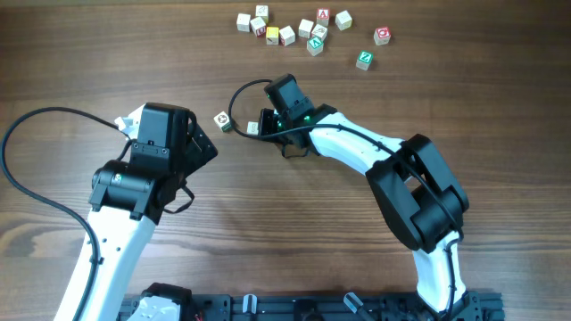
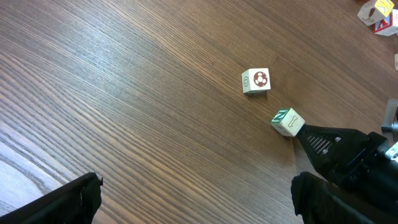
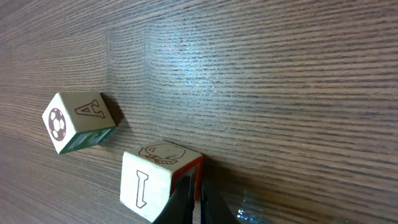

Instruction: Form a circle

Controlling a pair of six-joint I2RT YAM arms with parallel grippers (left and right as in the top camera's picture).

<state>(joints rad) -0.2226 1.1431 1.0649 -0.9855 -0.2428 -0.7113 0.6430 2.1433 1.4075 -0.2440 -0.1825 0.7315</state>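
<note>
While checking the claw, found right gripper (image 3: 193,200) fully closed, gripping nothing, tip touching I cube (image 3: 160,185). Found A cube (image 3: 78,121) just beyond I cube, on the side opposite the tip, near but apart; group for the circle not yet tight. Judged next move a straight push of I cube along that line. Found left gripper (image 2: 198,182) wide open, empty, farther from I cube. Noted spare cubes (image 1: 294,27) well apart from I cube

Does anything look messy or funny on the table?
Nothing is broken or spilled. Two letter cubes sit away from the scattered bunch at the far edge: the football cube alone, and the I cube turned askew against the right hand's shut tips.
</note>
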